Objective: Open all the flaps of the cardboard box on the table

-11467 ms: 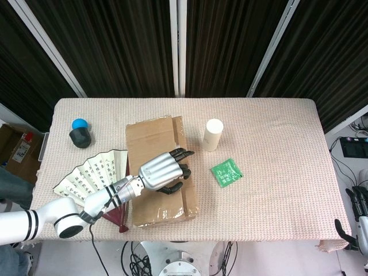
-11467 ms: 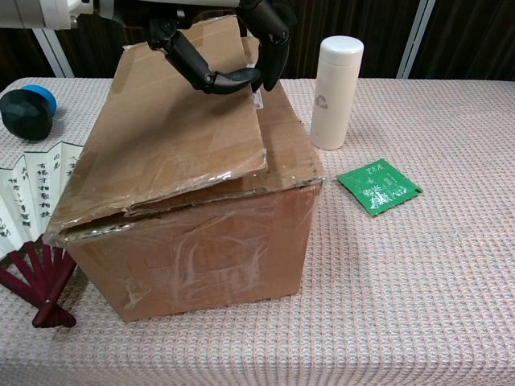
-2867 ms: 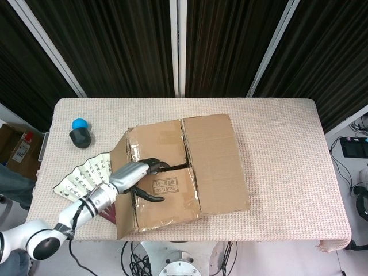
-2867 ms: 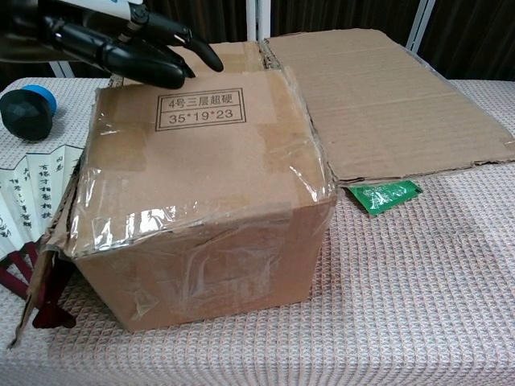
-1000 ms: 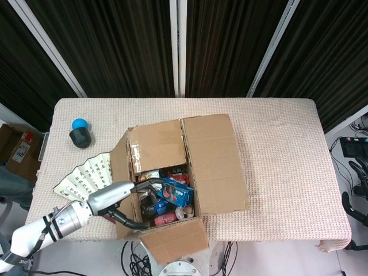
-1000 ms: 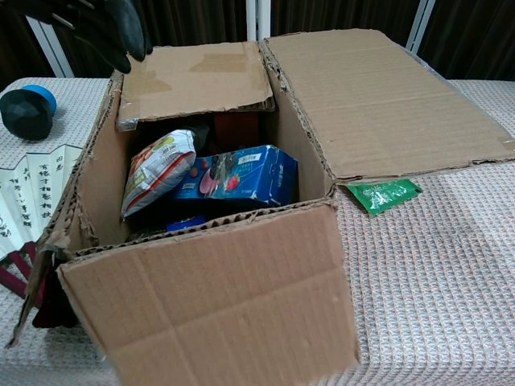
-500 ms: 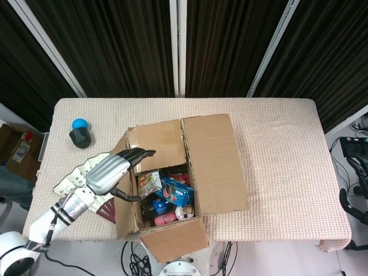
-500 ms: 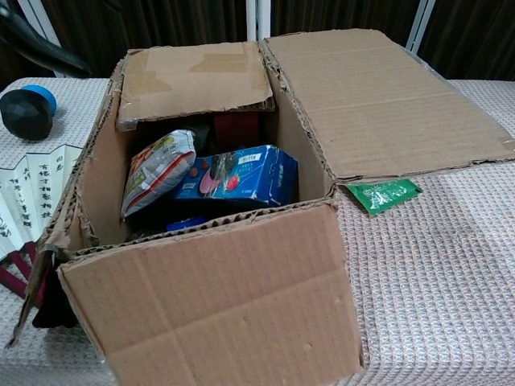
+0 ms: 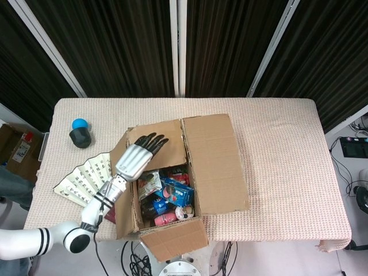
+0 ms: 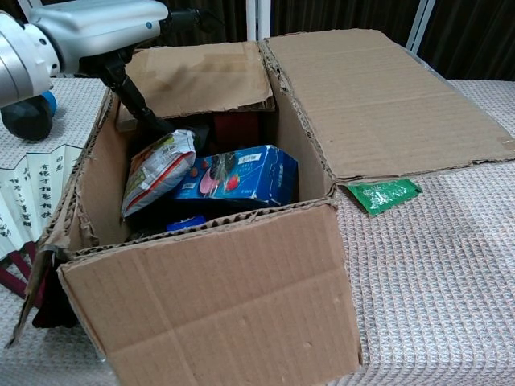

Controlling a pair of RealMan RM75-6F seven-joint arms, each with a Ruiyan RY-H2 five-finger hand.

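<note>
The cardboard box [image 9: 172, 178] sits at the table's [image 9: 276, 144] six o'clock edge, with its right, left and near flaps folded out. The far flap [image 9: 164, 146] still lies over the opening at twelve o'clock. The left hand [image 9: 137, 155] hovers over it, fingers [image 9: 152, 141] spread wide, holding nothing. Snack packets [image 10: 233, 173] fill the inside.
</note>
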